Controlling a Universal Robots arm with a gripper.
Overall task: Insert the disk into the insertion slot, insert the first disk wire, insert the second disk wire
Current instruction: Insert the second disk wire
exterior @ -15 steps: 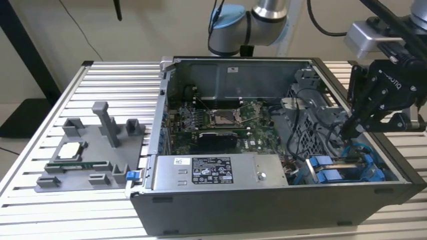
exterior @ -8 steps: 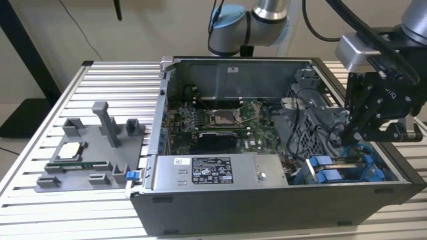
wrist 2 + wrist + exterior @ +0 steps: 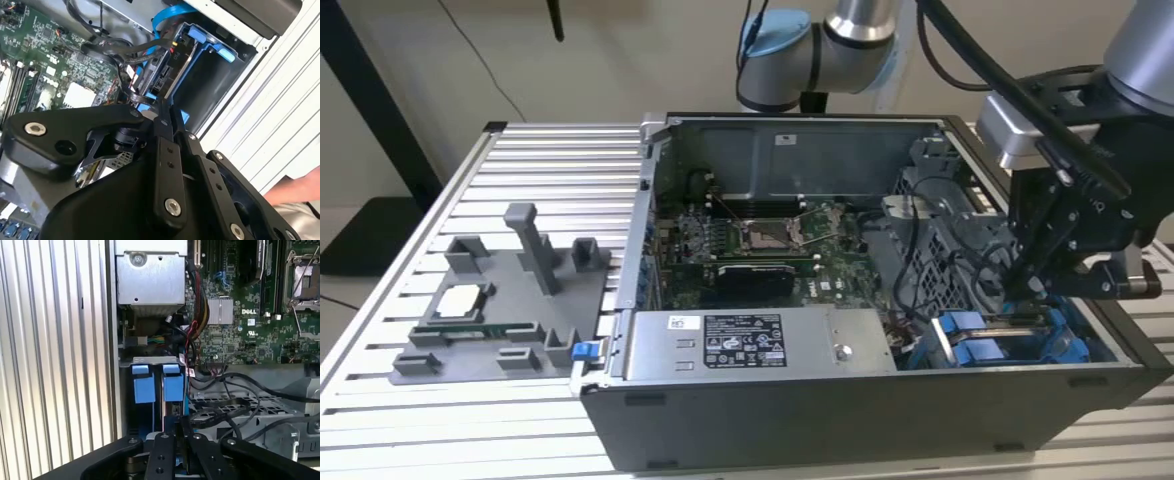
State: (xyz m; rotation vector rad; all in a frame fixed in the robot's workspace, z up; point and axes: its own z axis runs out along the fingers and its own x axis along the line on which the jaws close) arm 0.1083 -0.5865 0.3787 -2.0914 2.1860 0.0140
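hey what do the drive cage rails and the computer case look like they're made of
The rails look like bright blue moulded plastic, smooth and matte. The computer case looks like grey sheet metal, going by its thin folded edges, dull sheen. The gripper hangs over the cage.

Even, soft indoor light fills the open computer case (image 3: 881, 300); the ribbed surface (image 3: 280, 115) glares white (second wrist view), gripper (image 3: 165, 117) blurred close up.

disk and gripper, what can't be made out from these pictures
- Disk: in the second wrist view, black cables cross its end in the insertion slot, so whether a wire is plugged in cannot be told.
- Gripper: in the first wrist view its fingertips hide the disk's connector.
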